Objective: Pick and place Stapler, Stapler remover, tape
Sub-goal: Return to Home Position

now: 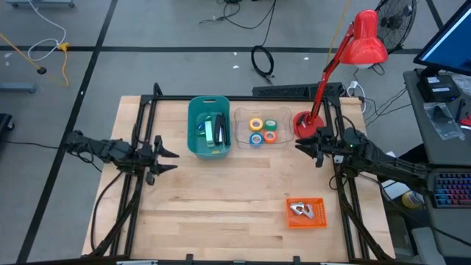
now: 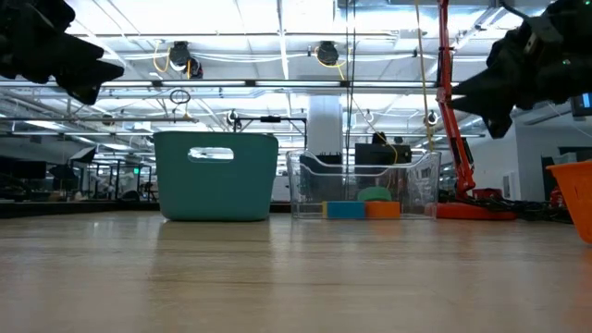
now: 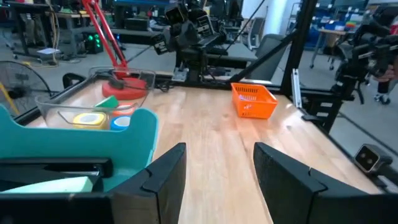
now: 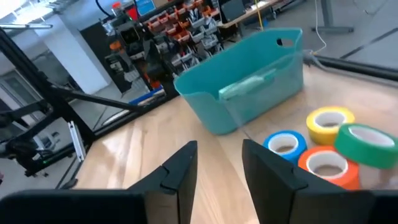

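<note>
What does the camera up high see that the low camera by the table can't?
Only the high view looks inside things: silver claw pieces in the orange tray, items lying in the teal bin, and all four tape rolls seen as rings in the clear bin. Only the low view shows the ceiling lights far behind the table. Both show the teal bin, clear bin, some tape, the red lamp, and the two open grippers off the table: left gripper beside the teal bin, right gripper by the lamp's base.
</note>
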Controlling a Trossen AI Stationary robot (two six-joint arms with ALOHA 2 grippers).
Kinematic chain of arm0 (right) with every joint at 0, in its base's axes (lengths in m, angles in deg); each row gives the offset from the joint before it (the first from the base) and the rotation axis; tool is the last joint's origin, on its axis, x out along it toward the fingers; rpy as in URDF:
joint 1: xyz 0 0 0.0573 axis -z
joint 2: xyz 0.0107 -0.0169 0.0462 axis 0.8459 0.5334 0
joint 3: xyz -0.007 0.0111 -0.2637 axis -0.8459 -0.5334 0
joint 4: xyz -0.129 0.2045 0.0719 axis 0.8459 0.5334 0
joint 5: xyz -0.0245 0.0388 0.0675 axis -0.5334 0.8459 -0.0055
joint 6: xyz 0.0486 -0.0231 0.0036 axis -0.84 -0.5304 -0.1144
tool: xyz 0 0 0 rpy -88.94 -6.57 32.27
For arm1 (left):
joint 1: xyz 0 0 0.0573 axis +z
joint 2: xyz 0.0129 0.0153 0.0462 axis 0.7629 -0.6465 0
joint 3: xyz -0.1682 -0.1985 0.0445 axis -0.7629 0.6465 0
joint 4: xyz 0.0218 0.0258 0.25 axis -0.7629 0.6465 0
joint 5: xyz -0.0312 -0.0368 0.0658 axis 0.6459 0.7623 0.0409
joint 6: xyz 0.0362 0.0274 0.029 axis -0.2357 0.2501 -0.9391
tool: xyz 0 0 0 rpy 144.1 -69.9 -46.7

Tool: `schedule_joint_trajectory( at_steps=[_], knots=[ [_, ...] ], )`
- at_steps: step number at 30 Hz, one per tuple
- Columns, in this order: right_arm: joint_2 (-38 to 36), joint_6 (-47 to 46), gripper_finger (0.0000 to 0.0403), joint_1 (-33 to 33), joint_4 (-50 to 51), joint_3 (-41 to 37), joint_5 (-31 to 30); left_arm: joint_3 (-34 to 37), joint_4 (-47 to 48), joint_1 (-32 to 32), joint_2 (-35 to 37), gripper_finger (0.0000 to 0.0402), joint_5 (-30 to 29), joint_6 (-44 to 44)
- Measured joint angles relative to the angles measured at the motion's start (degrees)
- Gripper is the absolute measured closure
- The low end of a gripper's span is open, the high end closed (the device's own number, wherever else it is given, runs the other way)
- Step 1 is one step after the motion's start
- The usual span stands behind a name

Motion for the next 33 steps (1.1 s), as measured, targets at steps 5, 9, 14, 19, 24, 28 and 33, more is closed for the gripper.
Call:
schedule_joint_trajectory(
  at_steps=[5, 9, 14, 19, 24, 28, 33],
  knots=[
    [-1.1, -0.4, 0.0284, 0.0, 0.0, -2.4, -3.8, 0.0, 0.6, 0.0, 0.0, 0.0213, 0.1, -0.1],
    [-1.1, -0.1, 0.0284, 0.0, -0.8, -3.6, -7.6, 0.0, 0.7, 0.0, 0.0, 0.0213, 0.5, -0.3],
    [-1.1, 0.0, 0.0284, 0.0, -0.9, -5.1, -7.5, 0.0, 0.9, 0.0, 0.0, 0.0213, 2.7, -0.5],
    [-1.1, -1.1, 0.0284, 0.0, -2.6, -6.5, -10.4, 0.0, 1.0, 0.0, 0.0, 0.0213, 4.0, -1.2],
    [-1.1, -0.3, 0.0284, 0.0, -4.4, -7.0, -13.0, 0.0, 1.0, 0.0, 0.0, 0.0213, 3.5, -2.7],
    [-1.0, 1.7, 0.0284, 0.0, -12.2, -7.4, -11.9, 0.0, 1.0, 0.0, 0.0, 0.0213, 3.5, -2.0],
    [-1.1, 2.0, 0.0284, 0.0, -15.7, -7.3, -11.6, 0.0, 1.0, 0.0, 0.0, 0.0213, 3.5, -2.0]
  ],
)
